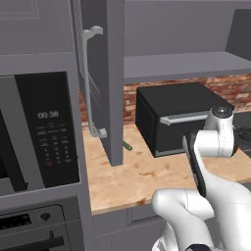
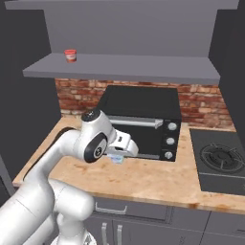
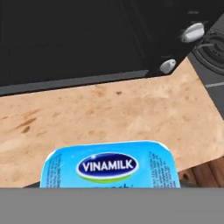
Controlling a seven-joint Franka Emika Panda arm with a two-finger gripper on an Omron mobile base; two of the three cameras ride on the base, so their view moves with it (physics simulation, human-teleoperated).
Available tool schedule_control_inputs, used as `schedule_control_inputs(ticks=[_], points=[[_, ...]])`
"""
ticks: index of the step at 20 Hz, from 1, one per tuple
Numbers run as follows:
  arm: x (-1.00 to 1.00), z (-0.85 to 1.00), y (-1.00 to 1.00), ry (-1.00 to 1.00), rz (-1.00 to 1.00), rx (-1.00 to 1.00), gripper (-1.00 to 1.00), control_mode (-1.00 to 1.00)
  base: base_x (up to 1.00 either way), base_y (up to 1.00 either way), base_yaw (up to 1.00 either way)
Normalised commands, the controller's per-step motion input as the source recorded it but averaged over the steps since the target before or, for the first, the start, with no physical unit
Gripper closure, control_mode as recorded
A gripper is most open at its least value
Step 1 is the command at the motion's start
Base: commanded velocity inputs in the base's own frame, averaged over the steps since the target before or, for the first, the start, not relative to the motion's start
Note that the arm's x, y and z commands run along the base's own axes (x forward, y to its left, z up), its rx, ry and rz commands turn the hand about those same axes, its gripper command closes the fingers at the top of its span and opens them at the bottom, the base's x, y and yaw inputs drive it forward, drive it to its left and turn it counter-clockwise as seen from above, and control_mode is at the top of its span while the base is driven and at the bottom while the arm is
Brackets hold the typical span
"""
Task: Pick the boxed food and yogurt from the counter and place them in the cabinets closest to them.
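we see the gripper (image 2: 119, 154) low over the desk (image 2: 158, 179) before the black oven (image 2: 143, 122), seemingly clasping the yogurt (image 3: 109, 165). we judge the pick step underway; next, lift it to the cabinet shelf (image 2: 143, 67).

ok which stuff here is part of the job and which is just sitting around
Part of the job:
yogurt, close under the pincer
counter
open cabinet shelf

Just sitting around:
toaster oven
microwave
hob
small red item on the shelf
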Motion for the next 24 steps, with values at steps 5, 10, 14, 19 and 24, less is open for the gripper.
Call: schedule_control_inputs(ticks=[5,10,14,19,24], points=[[-0.69,0.77,-0.14,-0.02,0.09,0.00,1.00,-1.00,0.00,0.00,0.00],[-0.51,0.90,0.00,0.00,0.11,0.00,1.00,-1.00,0.00,0.00,0.00],[-0.49,0.95,0.00,0.00,0.10,-0.01,1.00,-1.00,0.00,0.00,0.00],[-0.58,0.88,0.00,0.00,0.09,-0.02,1.00,-1.00,0.00,0.00,0.00],[-0.30,0.84,0.09,0.01,0.07,-0.04,1.00,-1.00,0.00,0.00,0.00]])
